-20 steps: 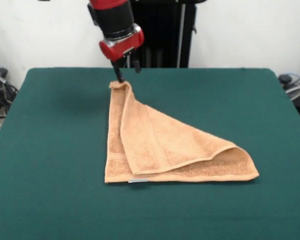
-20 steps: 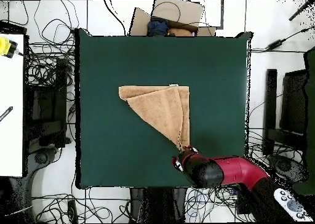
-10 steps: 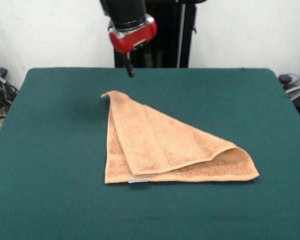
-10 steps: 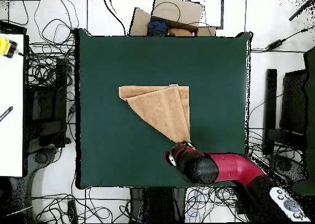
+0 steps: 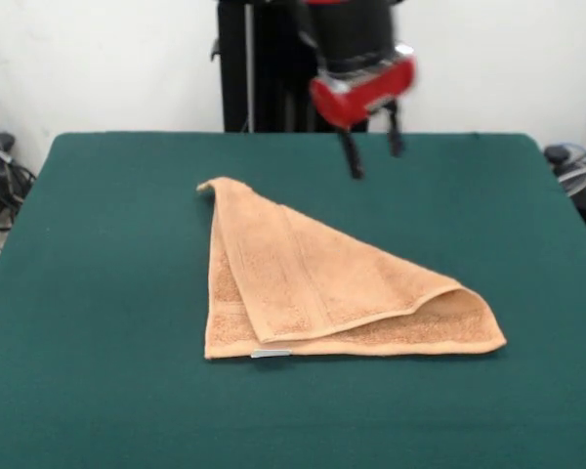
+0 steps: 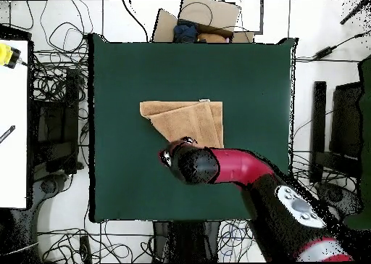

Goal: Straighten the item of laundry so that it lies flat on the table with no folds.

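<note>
1. The towel (image 5: 313, 283) is showing light orange-tan terry with woven border bands.
2. Its tag (image 5: 271, 354) is showing white-grey.
3. The table (image 5: 107, 293) is showing dark green.
4. The arm (image 6: 232, 167) is showing red and black.

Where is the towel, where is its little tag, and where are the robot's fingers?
towel (image 5: 313, 283): front view, middle of the folded top layer.
tag (image 5: 271, 354): front view, on the towel's near edge.
fingers (image 5: 353, 156): front view, one dark finger, spread apart from the other.

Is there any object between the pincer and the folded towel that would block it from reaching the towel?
Nothing visible. The open pincer hangs in free air above the dark green felt table, apart from the folded orange-tan terry towel; only bare cloth lies between them.
</note>
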Tool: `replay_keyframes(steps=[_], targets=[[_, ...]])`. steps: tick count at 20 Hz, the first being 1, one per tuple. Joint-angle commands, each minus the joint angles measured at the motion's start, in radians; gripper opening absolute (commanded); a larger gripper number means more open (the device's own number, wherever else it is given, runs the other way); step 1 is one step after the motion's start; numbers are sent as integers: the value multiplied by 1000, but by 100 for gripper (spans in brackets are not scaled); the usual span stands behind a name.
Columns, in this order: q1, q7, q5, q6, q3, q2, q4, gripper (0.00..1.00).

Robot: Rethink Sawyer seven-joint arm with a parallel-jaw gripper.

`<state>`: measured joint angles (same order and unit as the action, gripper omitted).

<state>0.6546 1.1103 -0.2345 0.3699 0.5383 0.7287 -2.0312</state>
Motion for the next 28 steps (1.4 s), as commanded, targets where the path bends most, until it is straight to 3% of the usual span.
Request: replay_keyframes(steps=[1, 6, 10, 13, 20, 23, 25, 28], targets=[[-139, 279, 120, -84, -84, -187, 278, 100], [-119, 186, 159, -12, -47, -333, 395, 100], [-93, 142, 169, 52, -34, -355, 424, 100], [-88, 112, 151, 99, -40, -329, 441, 100], [-93, 133, 134, 248, -95, -115, 402, 100], [-73, 129, 139, 275, -80, -100, 389, 100], [-98, 131, 136, 331, -91, -116, 464, 100], [-103, 130, 110, 300, -89, -111, 473, 100]])
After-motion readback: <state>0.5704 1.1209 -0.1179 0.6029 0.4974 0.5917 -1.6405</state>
